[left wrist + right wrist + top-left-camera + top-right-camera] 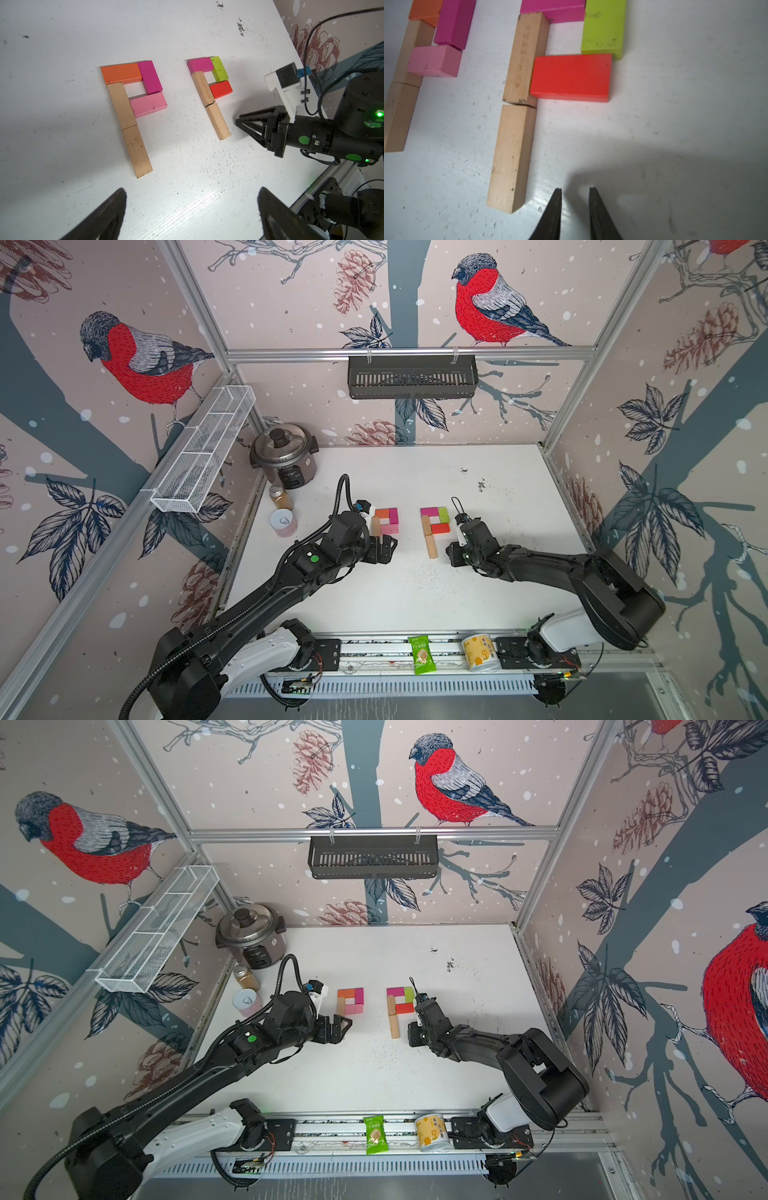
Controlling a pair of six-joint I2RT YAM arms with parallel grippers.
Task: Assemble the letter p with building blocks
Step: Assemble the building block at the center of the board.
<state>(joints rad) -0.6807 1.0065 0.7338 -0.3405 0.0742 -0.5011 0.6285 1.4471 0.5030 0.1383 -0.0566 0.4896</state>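
Note:
The building blocks lie flat in two P shapes on the white table. The left one has an orange block [121, 72], a magenta block [149, 76], a light pink block [148, 104] and two wood bars [137, 151]. The right one has a magenta block [556, 9], a lime green block [604, 29], a red block [571, 78] and two wood bars [512, 158]. My left gripper [192, 193] hangs wide open, empty, near the left stem's lower end. My right gripper [575, 189] is slightly open with nothing between its fingers, just right of the right stem's lower bar [431, 547].
A rice cooker [284, 454], a spice jar [281, 497] and a pink can [283, 522] stand at the table's left edge. A green snack packet [422, 654] and a yellow cup [480, 652] rest on the front rail. A white mesh basket [203, 448] and a black rack [411, 377] hang on the walls.

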